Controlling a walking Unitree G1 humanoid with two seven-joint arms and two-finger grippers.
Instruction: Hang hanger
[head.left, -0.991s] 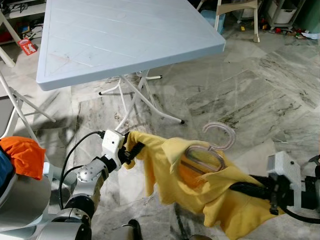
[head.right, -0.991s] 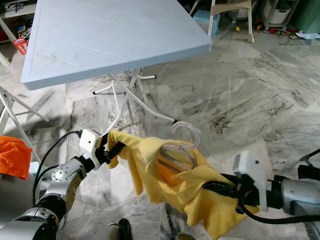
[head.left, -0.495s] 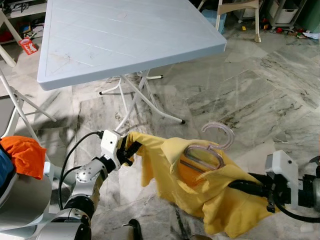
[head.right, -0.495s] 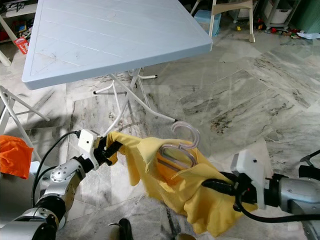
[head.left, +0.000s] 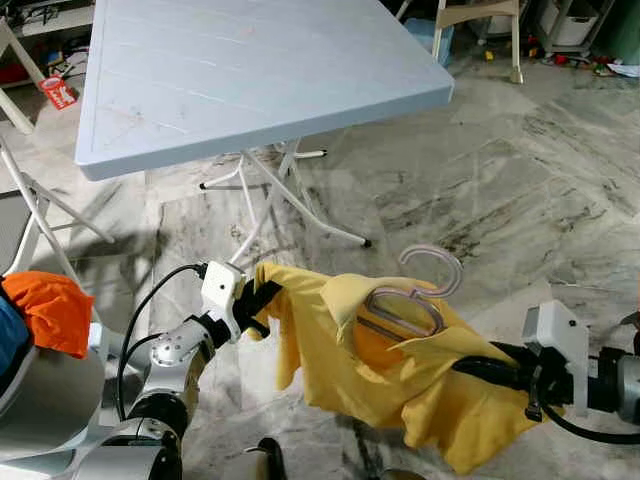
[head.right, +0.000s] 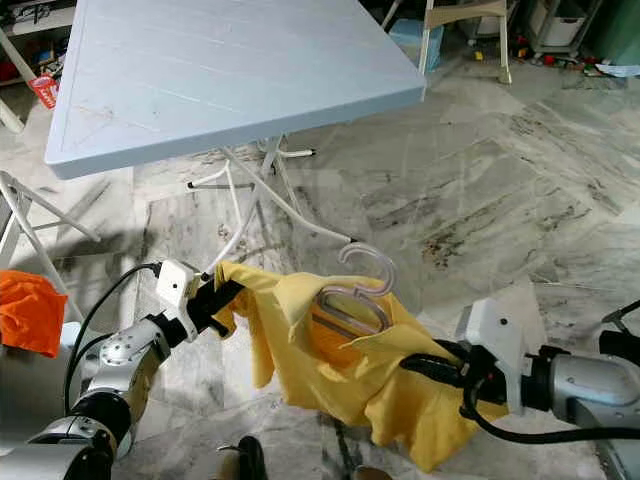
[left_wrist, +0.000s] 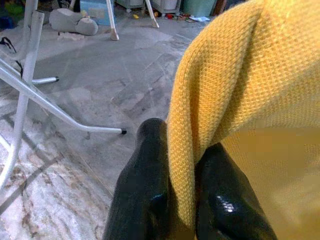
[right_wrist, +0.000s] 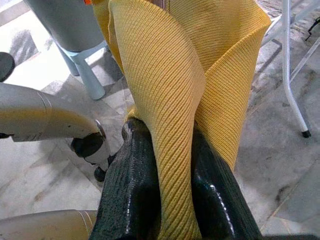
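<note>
Above the marble floor, the clear hanger sits inside the yellow shirt, stretched between both grippers. The left gripper pinches one shoulder fold tight; the right gripper clamps the other. The head views add the pale folding table behind and an orange cloth at left

pale blue table, orange cloth, marble floor
</note>
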